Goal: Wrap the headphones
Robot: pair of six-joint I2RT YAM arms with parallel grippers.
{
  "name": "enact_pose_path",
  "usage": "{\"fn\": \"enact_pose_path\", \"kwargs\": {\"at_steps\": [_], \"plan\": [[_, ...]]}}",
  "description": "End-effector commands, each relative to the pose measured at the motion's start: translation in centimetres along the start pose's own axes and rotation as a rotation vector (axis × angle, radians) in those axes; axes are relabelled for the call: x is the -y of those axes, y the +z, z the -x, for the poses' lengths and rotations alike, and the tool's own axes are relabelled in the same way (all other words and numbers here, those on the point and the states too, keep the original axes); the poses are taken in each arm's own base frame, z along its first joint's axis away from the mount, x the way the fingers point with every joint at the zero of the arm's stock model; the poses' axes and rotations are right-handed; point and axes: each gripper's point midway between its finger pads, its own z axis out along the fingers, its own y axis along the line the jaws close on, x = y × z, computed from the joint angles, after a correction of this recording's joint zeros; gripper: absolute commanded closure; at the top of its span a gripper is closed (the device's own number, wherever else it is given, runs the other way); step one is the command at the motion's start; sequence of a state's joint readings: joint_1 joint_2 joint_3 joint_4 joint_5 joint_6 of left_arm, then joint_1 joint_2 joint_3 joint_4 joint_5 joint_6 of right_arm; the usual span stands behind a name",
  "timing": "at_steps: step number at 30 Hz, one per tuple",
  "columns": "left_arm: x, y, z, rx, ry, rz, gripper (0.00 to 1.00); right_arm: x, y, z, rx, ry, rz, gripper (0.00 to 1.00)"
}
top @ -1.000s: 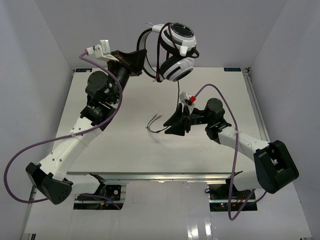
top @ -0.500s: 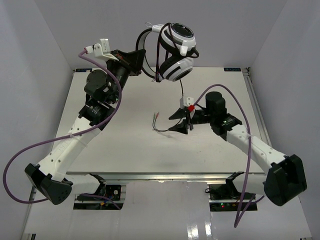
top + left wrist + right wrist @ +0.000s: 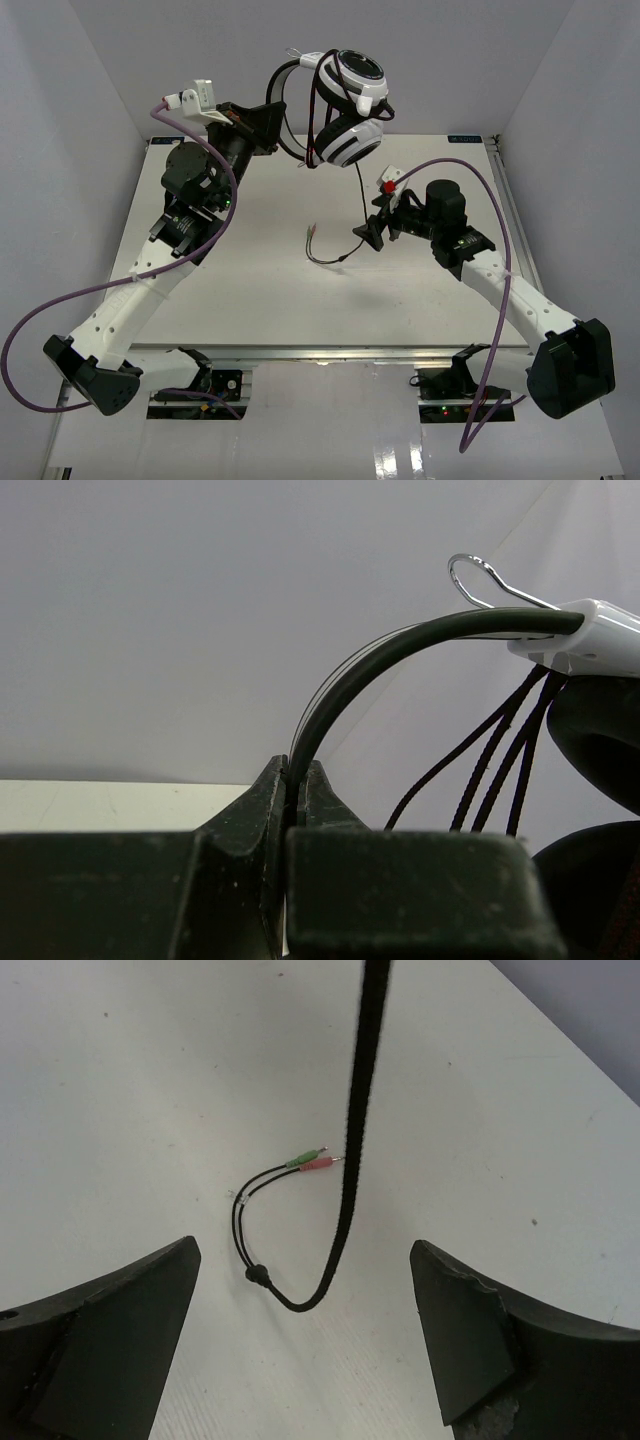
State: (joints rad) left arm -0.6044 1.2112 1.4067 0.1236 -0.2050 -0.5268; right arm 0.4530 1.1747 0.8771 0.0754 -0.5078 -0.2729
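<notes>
The headphones (image 3: 352, 105) are white with black ear pads and hang in the air over the table's far edge. My left gripper (image 3: 284, 128) is shut on their black headband (image 3: 345, 685), which arcs up to a white earcup arm (image 3: 600, 630). Several turns of the thin black cable (image 3: 480, 760) lie over the headset. The rest of the cable (image 3: 361, 190) drops to the table, ending in green and pink plugs (image 3: 312, 1160). My right gripper (image 3: 372, 222) stands open well above the table, its fingers (image 3: 110, 1330) wide apart on either side of the hanging cable (image 3: 360, 1080) without touching it.
The white table (image 3: 250, 290) ends at a metal rail (image 3: 330, 350) near the arm bases. Grey walls close in the left, right and back. Purple robot cables (image 3: 60, 300) loop beside each arm.
My right gripper has opened wide, let go of the cable and moved to the right. The left gripper keeps hold of the headband at the same height.
</notes>
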Motion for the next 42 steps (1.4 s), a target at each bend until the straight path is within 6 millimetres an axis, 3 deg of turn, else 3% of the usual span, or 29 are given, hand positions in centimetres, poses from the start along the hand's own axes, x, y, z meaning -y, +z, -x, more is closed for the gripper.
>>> {"fn": "enact_pose_path", "kwargs": {"at_steps": [1,4,6,7,9,13,16,17,20,22,24,28,30,32,36,37,38,42], "plan": [[2.2,-1.4,4.9,0.126,-0.06,-0.052,1.0,3.0,0.4,4.0,0.119,-0.022,-0.129,0.03],[2.5,-1.2,4.7,0.12,-0.068,-0.067,1.0,1.3,3.1,2.5,0.118,0.001,0.034,0.04],[2.6,-0.9,4.5,0.118,-0.078,-0.07,1.0,0.2,5.9,0.4,0.061,0.066,0.147,0.03],[2.7,-0.7,4.7,0.12,-0.081,-0.068,1.0,-0.4,7.0,-1.2,0.032,0.098,0.209,0.05],[2.9,-0.7,5.4,0.131,-0.082,-0.062,1.0,-1.6,7.8,-1.5,0.068,0.117,0.294,0.12],[2.1,-0.7,7.3,0.198,-0.08,0.002,1.0,-5.0,6.9,-0.8,0.163,0.155,0.492,0.4],[-0.8,-0.6,8.5,0.277,-0.094,0.166,1.0,-7.4,5.3,-0.8,0.186,0.193,0.554,0.79],[-1.8,-0.4,8.6,0.298,-0.09,0.215,1.0,-8.2,4.6,-0.9,0.194,0.171,0.559,0.86],[-4.1,0.4,8.5,0.343,-0.037,0.331,1.0,-11.3,3.6,-0.7,0.173,0.133,0.602,0.92],[-5.7,1.4,7.6,0.348,0.021,0.404,1.0,-11.4,3.7,1.3,0.18,0.027,0.568,0.92],[-7.1,2.1,6.9,0.355,0.071,0.473,1.0,-13.0,3.3,1.5,0.114,-0.047,0.577,0.92],[-11.1,4.2,1.6,0.244,0.277,0.577,1.0,-11.5,3.4,5.1,0.088,-0.178,0.468,0.92],[-12.7,4.7,-0.7,0.188,0.375,0.603,1.0,-11.0,2.4,5.7,0.038,-0.261,0.425,0.92],[-15.1,4.4,-3.7,0.105,0.514,0.639,1.0,-8.5,1.5,8.1,0.033,-0.416,0.278,0.92],[-18.1,2.3,-9.5,-0.065,0.696,0.574,1.0,-3.0,-1.0,10.5,-0.041,-0.588,-0.004,0.92],[-18.0,1.7,-9.9,-0.085,0.705,0.547,1.0,-2.1,-1.7,11.4,-0.038,-0.616,-0.053,0.92],[-18.3,0.9,-12.1,-0.158,0.723,0.49,1.0,-0.5,-2.2,11.7,-0.059,-0.655,-0.127,0.92],[-16.4,-1.7,-13.9,-0.246,0.708,0.297,1.0,3.6,-3.3,11.8,-0.132,-0.74,-0.335,0.92]]}}
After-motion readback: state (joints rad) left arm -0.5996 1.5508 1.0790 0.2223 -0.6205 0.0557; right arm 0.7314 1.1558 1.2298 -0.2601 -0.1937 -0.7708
